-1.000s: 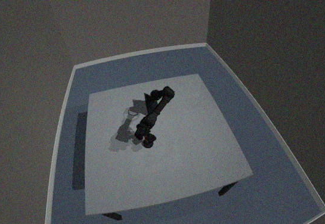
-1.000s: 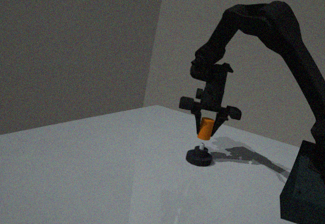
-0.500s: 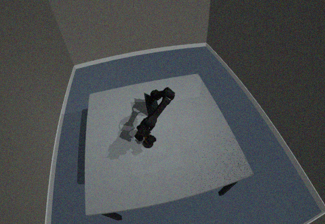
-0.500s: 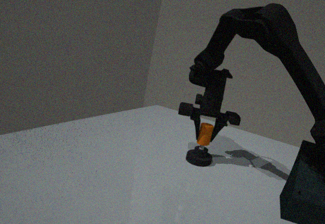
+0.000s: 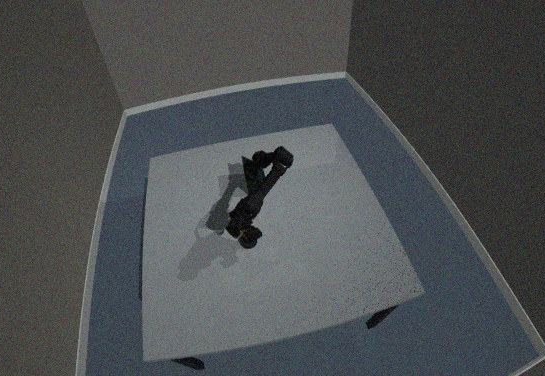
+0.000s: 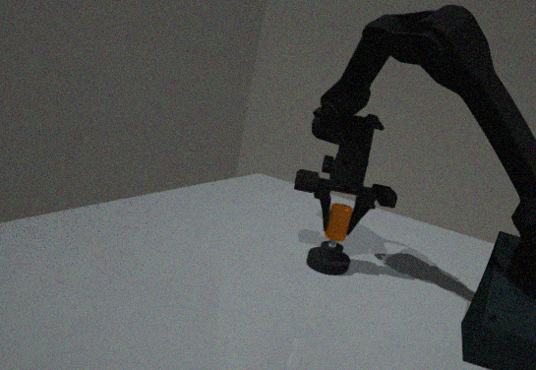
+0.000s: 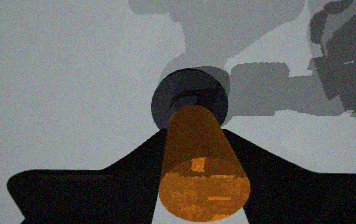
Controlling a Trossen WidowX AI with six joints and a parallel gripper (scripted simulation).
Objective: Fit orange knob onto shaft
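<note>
The orange knob (image 6: pixel 339 222) (image 7: pixel 204 187) is held slightly tilted between the fingers of my gripper (image 6: pixel 337 230), which is shut on it. In the top view only a speck of the knob shows under the arm. The black round pedestal (image 6: pixel 327 262) (image 7: pixel 162 107) stands on the table right below the knob. A small bit of the silver shaft (image 6: pixel 332 243) shows between the knob's lower end and the pedestal; in the wrist view the knob hides it. The knob's hole and the shaft's flat side are hidden.
The arm reaches over the white table (image 5: pixel 312 240) (image 6: pixel 169 295) from its dark base (image 6: pixel 504 305). Shadows of the arm fall on the table around the pedestal. Low light and grain blur small details.
</note>
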